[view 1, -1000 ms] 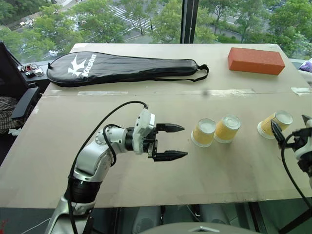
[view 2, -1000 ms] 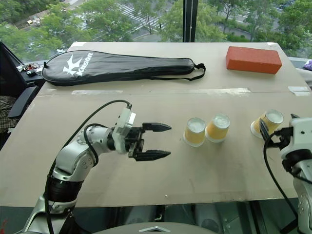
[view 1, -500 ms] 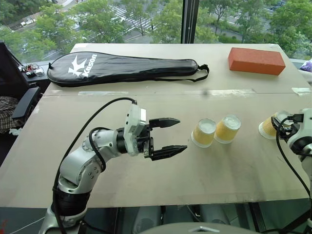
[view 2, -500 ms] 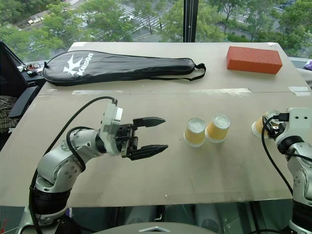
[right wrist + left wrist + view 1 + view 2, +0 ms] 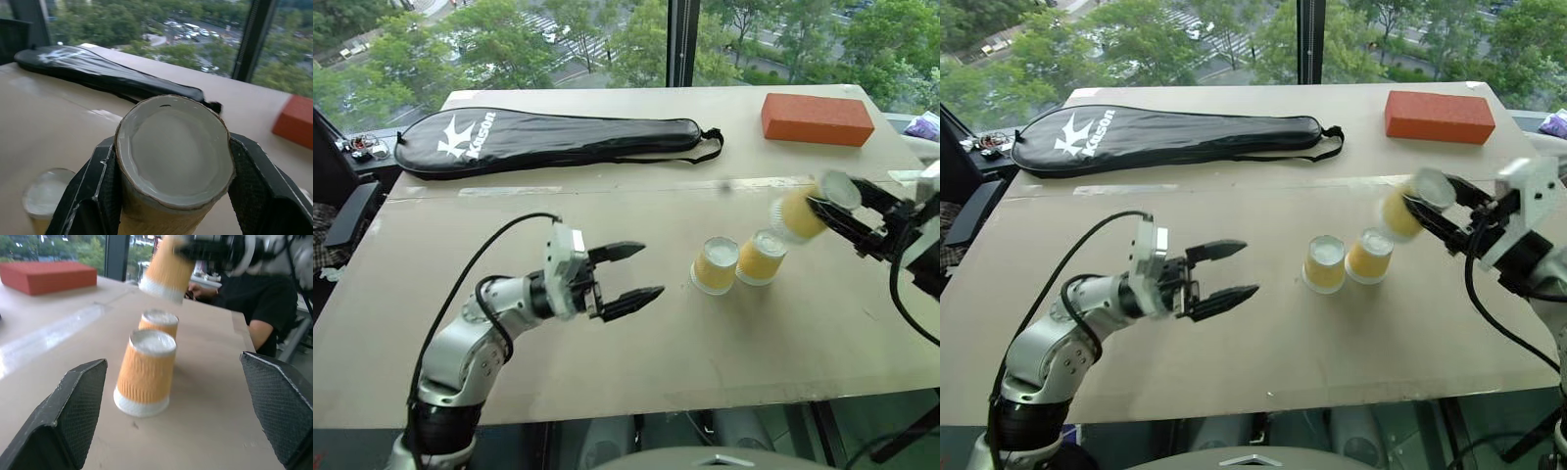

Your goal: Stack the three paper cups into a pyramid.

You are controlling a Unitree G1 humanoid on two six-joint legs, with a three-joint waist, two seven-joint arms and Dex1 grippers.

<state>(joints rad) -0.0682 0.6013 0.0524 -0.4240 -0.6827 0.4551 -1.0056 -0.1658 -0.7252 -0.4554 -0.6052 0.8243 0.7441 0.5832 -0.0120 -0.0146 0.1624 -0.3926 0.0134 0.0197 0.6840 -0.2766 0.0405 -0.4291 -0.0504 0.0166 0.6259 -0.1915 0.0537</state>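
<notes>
1. Right gripper (image 5: 847, 217): closed on the third paper cup (image 5: 800, 212), which we carry in the air, tilted, just above and beside the two base cups; in the right wrist view the cup's white base faces the camera between the two fingers
2. Left gripper (image 5: 636, 274): fingers spread, nothing held, hovering over the table (image 5: 607, 372) a little apart from the base cups
3. Base pair: near cup (image 5: 715, 265) and far cup (image 5: 764, 257), both upside down on the table, side by side and touching or all but touching; we cannot tell which
4. Step in hand, as we judge it: set the carried cup on top of the pair. To do it well we should turn it upright-inverted so its rim sits level, centre it over the seam between the two bases, lower slowly, and open only once it rests on both
5. Risk, as we judge it: a tilted landing could knock a base cup aside
6. Contents: all three cups look empty; nothing shows inside any of them
7. Other items: orange block (image 5: 818, 118) and black racket case (image 5: 548, 141), well apart at the far side
</notes>
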